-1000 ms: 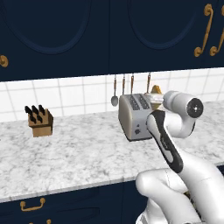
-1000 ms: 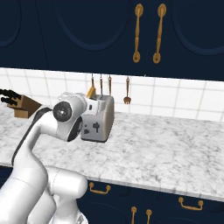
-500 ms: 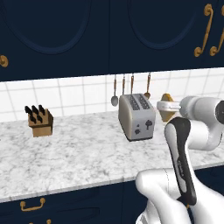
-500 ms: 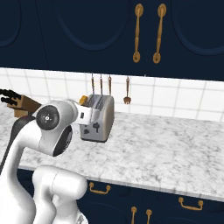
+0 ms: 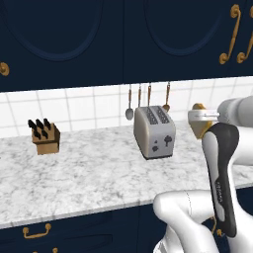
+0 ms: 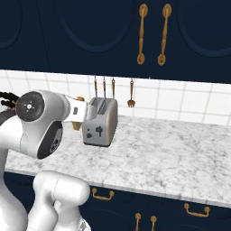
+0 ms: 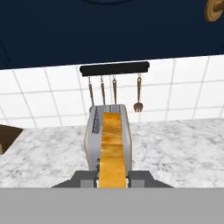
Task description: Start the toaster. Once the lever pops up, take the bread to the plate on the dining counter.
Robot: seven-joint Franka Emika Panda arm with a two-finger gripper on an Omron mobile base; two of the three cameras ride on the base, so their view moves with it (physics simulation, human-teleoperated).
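Toaster (image 5: 154, 132) brushed silver-grey metal; bread (image 7: 112, 151) rough golden crust; knife block (image 5: 46, 140) matt wood; worktop (image 5: 89, 173) polished speckled marble.

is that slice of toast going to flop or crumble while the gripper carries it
Probably not floppy: in the hand view the bread runs straight out from between the gripper fingers without sagging. It looks thin and light, so likely easy to carry. Held edge-on by a narrow strip, it could crack or slip if squeezed harder or swung fast past the toaster.
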